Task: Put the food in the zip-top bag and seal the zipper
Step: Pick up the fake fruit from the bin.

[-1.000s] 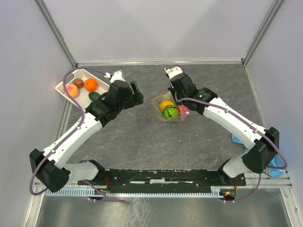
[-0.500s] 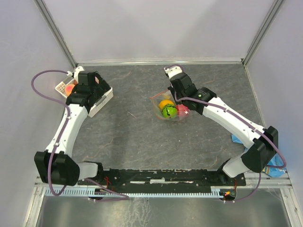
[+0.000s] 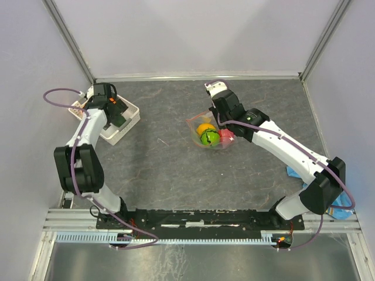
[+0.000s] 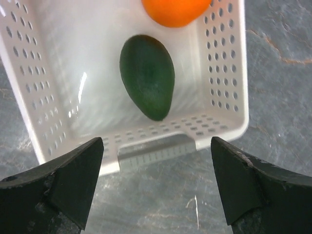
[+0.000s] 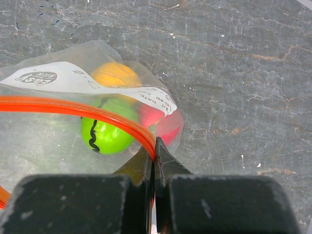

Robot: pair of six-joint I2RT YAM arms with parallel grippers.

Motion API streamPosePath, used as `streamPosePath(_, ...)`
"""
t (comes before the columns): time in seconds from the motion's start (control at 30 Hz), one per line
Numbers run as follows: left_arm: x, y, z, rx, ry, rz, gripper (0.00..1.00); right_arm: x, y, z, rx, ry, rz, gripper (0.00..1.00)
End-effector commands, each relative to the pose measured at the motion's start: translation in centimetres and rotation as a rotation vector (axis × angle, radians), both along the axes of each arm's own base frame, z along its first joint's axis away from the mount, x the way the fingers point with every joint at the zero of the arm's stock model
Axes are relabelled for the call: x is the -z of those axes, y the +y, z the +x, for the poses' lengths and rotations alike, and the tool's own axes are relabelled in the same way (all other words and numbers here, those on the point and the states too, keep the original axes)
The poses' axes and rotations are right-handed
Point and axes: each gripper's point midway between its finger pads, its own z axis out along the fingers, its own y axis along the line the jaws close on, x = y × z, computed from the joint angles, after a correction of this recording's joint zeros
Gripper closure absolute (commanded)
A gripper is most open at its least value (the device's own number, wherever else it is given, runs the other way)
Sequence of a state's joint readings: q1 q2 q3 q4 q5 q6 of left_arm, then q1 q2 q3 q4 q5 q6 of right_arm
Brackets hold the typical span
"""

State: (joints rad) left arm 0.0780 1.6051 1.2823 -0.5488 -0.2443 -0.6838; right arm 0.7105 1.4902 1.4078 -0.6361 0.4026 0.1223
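Overhead and wrist views of two robot arms on a grey stone-patterned table. The clear zip-top bag (image 3: 206, 133) lies near the middle of the table, and everything here is placed from it.

At the bag's right-hand edge, the right gripper (image 5: 155, 151) is clenched on the orange-red zipper (image 5: 73, 108), its two fingers pressed flat together over the strip. Beyond that pinch the strip arcs away, so the mouth looks unsealed. Inside the bag sit three toy foods, close together: a lime-green fruit (image 5: 105, 131), a yellow-orange one (image 5: 114, 74) behind it and a pink-red one (image 5: 161, 119) beside it.

Well apart from the bag, to its left in the overhead view, is a white perforated basket (image 4: 222, 73). The left gripper (image 4: 156, 146) hovers above the basket's near wall with its jaws spread wide and nothing between them. In the basket lie a dark green avocado (image 4: 147, 75) and, past it, an orange (image 4: 175, 9). Any other food there is hidden by the arm.

By my reading, the task is roughly half done: three pieces are bagged, at least two are left to move, and the zipper is not yet pressed shut.
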Motion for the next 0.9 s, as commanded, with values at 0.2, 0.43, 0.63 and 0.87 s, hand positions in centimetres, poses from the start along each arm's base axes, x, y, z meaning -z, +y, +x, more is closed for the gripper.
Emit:
streamPosePath(0.2, 3.6, 3.2, 4.6, -0.07, 0.058, -0.041, 0.04, -1.8, 0.1, 0.7, 0.002, -0.064, 0.043, 0.98)
streamPosePath(0.43, 5.8, 3.7, 5.9, -0.04, 0.099, -0.054, 0.09, -1.2, 0.3, 0.8, 0.001, -0.049, 0.037, 0.98)
streamPosePath(0.63, 8.0, 4.2, 5.9, -0.031, 0.155, -0.046, 0.14, -1.1, 0.4, 0.8, -0.003, -0.043, 0.038, 0.98)
streamPosePath(0.87, 8.3, 4.2, 6.0, -0.013, 0.17, -0.057, 0.28, -1.1, 0.4, 0.6, -0.006, -0.043, 0.046, 0.98)
